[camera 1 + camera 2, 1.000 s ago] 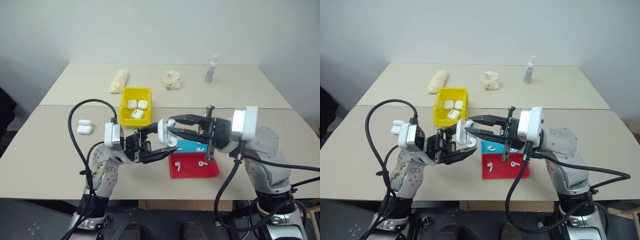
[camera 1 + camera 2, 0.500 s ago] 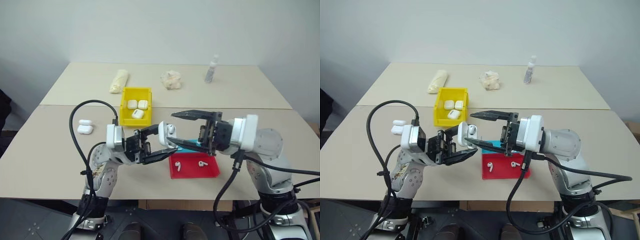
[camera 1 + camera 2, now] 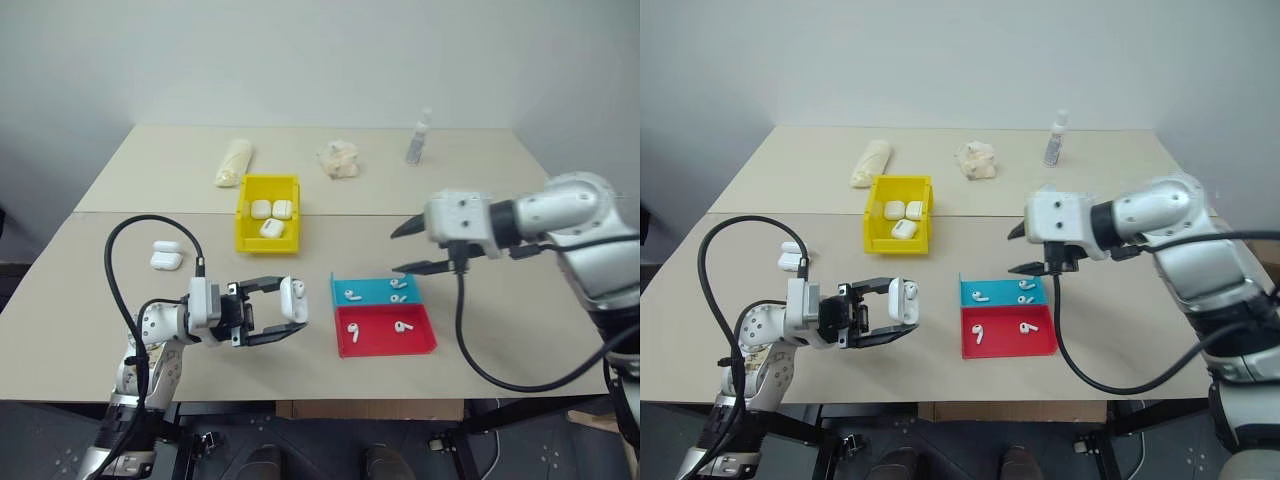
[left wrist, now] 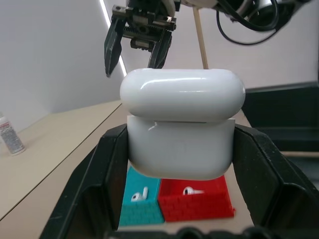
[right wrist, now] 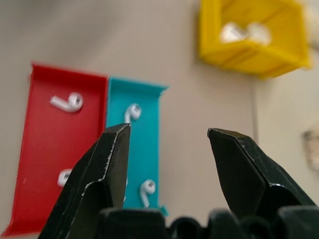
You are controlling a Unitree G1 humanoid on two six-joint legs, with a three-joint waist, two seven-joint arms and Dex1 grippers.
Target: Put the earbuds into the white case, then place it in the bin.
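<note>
- I work on the bench [image 3: 90, 330], two tan tops butted together with a seam across the middle; everything I need sits on the near top.
- My left gripper [image 3: 272, 312] hangs near the bench's front edge, its jaws clenched on the white case [image 3: 295, 299]; the left wrist view shows the lid [image 4: 182, 94] hinged a little open above the body.
- My right gripper [image 3: 412, 247] hovers just above the far edge of the tray, jaws released and holding nothing, pointing down toward it.
- The red-and-blue tray [image 3: 383, 338] lies right of centre on the near top, with the earbuds [image 3: 352, 295] loose in it, three in the blue half and two in the red.
- Judging the step: I should pick one earbud by its stem, so I'd bring the right jaws straight down over a single bud, well clear of the tray walls, and pinch gently; these are small and glossy and could squirt out.
- I'd keep the case steady and open toward the right arm.
- The bin [image 3: 268, 212] sits by the seam, left of centre, already holding three cases [image 3: 272, 214]; nothing blocks the way to it.
- Two spare cases [image 3: 165, 256] lie near the left edge.
- On the far top sit a rolled cloth [image 3: 235, 162], a crumpled wad [image 3: 339, 160] and a small bottle [image 3: 418, 138], all well apart from my work.
</note>
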